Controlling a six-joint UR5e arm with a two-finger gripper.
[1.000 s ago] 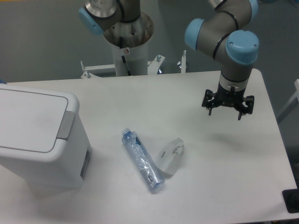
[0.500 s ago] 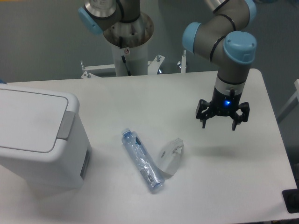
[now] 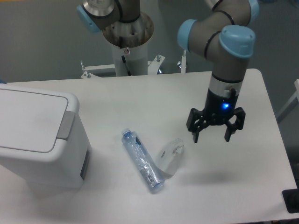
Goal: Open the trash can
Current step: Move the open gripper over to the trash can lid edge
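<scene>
White trash can sits at 9 o'clock, lid shut, grey push tab facing centre. Gripper hangs at 3 o'clock, fingers spread, empty. Risk: clear bottle and crumpled plastic lie between them, so a low sweep could knock them. White table is matte; grey wall behind.

The white table carries the lidded trash can, a clear plastic bottle lying flat, and a crumpled clear wrapper beside it.
</scene>
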